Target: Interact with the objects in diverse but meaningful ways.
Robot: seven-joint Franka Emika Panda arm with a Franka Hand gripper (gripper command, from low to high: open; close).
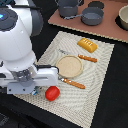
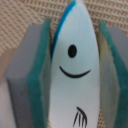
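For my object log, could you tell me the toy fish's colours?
White with a blue edge and a black smiley face: toy fish, best in the wrist view.

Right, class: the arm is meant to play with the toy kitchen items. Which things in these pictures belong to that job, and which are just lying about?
Belonging to the job:
toy fish, between the gripper pads
red tomato
yellow bread loaf
dark grey pot

Just lying about:
woven placemat
wooden plate
brown board

A white-and-blue toy fish (image 2: 75, 65) with a printed smiling face sits clamped between teal pads, while a red tomato (image 1: 52, 93) lies on the woven mat near a yellow ridged bread loaf (image 1: 87, 45), and dark grey pots (image 1: 92, 16) stand well apart.
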